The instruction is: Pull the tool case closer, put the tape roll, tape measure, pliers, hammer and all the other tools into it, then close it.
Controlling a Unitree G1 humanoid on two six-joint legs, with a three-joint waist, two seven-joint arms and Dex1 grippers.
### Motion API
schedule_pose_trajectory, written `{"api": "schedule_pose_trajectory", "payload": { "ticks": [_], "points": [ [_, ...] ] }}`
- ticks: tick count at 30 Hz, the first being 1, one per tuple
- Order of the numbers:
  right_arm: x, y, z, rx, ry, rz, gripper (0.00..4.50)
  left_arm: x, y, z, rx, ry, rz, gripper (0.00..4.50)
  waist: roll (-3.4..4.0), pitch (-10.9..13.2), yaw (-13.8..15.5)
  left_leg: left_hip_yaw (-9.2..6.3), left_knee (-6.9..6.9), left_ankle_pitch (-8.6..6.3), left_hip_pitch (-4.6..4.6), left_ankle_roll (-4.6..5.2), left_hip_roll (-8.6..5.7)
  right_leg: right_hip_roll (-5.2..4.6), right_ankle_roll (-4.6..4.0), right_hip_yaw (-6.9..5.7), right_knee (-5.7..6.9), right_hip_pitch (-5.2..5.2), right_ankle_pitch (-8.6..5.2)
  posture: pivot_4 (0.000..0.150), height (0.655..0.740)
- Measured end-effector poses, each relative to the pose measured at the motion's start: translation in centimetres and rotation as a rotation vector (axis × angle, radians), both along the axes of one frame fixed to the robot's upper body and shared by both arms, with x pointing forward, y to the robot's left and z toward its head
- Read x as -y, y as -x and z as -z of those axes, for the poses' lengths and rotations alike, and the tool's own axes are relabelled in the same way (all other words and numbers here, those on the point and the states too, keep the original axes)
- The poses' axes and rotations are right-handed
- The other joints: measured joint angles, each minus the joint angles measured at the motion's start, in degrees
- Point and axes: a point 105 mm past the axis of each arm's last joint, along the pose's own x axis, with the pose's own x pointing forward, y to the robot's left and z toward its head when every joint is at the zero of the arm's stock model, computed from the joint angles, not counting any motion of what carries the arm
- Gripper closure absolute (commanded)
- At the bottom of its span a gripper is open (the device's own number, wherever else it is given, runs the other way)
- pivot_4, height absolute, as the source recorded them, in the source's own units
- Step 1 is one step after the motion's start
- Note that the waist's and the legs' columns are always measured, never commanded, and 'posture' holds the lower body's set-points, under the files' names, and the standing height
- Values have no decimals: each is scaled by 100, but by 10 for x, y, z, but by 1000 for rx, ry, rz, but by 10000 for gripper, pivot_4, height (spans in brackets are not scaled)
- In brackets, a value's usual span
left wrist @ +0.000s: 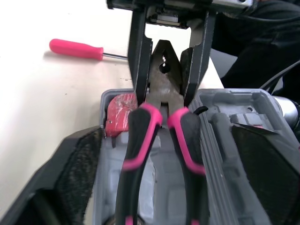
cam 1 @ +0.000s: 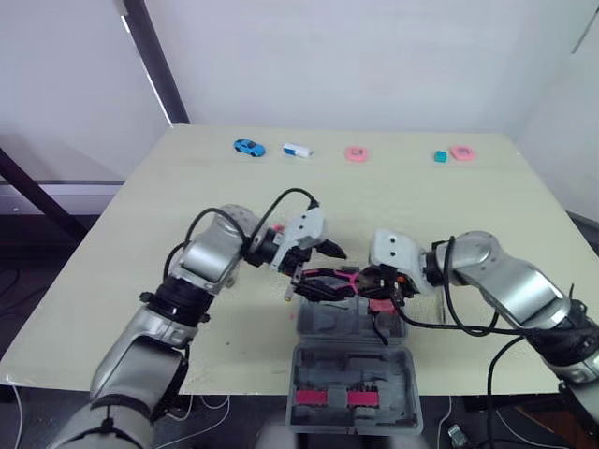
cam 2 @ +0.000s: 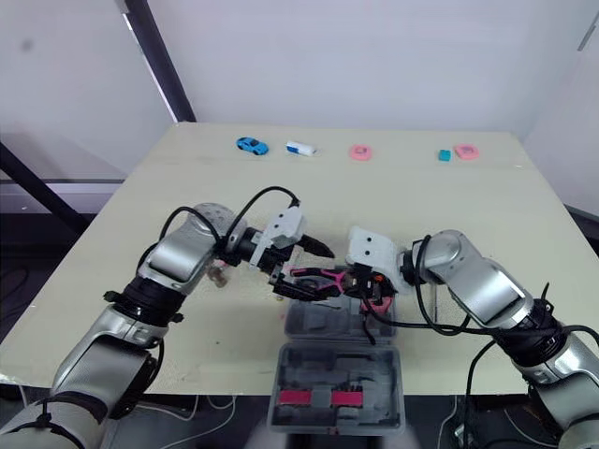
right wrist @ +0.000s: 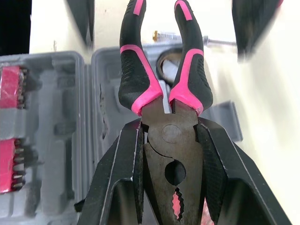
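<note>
Both your arms are bent in at the elbows and meet over the open grey plastic tool case (cam 1: 323, 323) at the near edge of the cream table (cam 1: 421, 206). Your right gripper (right wrist: 168, 136) is clamped on the metal head of the pink-and-black pliers (cam 1: 329, 281), which hang just over the case. Your left gripper (cam 1: 316, 265) is spread wide either side of the handles, not squeezing them.

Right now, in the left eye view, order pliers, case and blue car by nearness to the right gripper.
1. pliers: held in the right gripper.
2. case: open, right under it, at the near edge.
3. blue car: far edge, off to the left.
</note>
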Motion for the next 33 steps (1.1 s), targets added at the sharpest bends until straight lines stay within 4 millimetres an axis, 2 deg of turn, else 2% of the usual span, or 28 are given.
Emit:
{"api": "schedule_pose_trajectory", "payload": {
  "ticks": [6, 9, 11, 12, 17, 22, 33],
  "points": [
    [7, 2, 9, -17, 27, 24, 34873, -38, 12, -9, 11, 55, -21, 101, 0, 0, -72, -1, 1, 0, 1, 0, 2, 0, 0, -1, 2, 0, 0, 1500, 7400],
    [-1, 7, 17, -19, 53, -4, 34873, -84, 20, -11, 43, -2, -109, 101, 0, 0, -146, 5, 7, 0, 4, 0, 6, 2, 0, 4, 4, 0, 0, 1500, 7400],
    [-2, 8, 20, -24, 64, -6, 34873, -93, 21, -9, 40, -25, -131, 101, 0, 0, -167, 6, 7, 0, 6, 0, 9, 3, -1, 6, 4, -1, 0, 1500, 7400],
    [-2, 9, 31, -44, 98, -9, 34873, -111, 28, -6, 38, -64, -167, 101, 4, 2, -143, 6, 6, 0, 5, 0, 8, 2, -1, 4, 7, -2, -1, 1500, 7400],
    [-13, 13, 39, -25, 142, -60, 34873, -110, 48, 4, 7, -41, -123, 101, 4, 2, -49, 12, 16, 0, 1, 0, 8, -4, 0, 0, 6, -1, 0, 1500, 7400],
    [-19, 11, 48, 3, 197, -76, 34873, -103, 56, -8, 48, -1, -79, 101, 4, 3, -62, 13, 30, 0, 2, 0, 8, -4, 0, 1, 22, 0, 0, 1500, 7400],
    [-30, 4, 55, 41, 206, -92, 34873, -103, 68, -6, 26, -11, -65, 101, 3, 2, -113, 13, 31, 0, 14, 0, 9, 2, -3, 6, 47, -3, -2, 1500, 7400]
  ]
}}
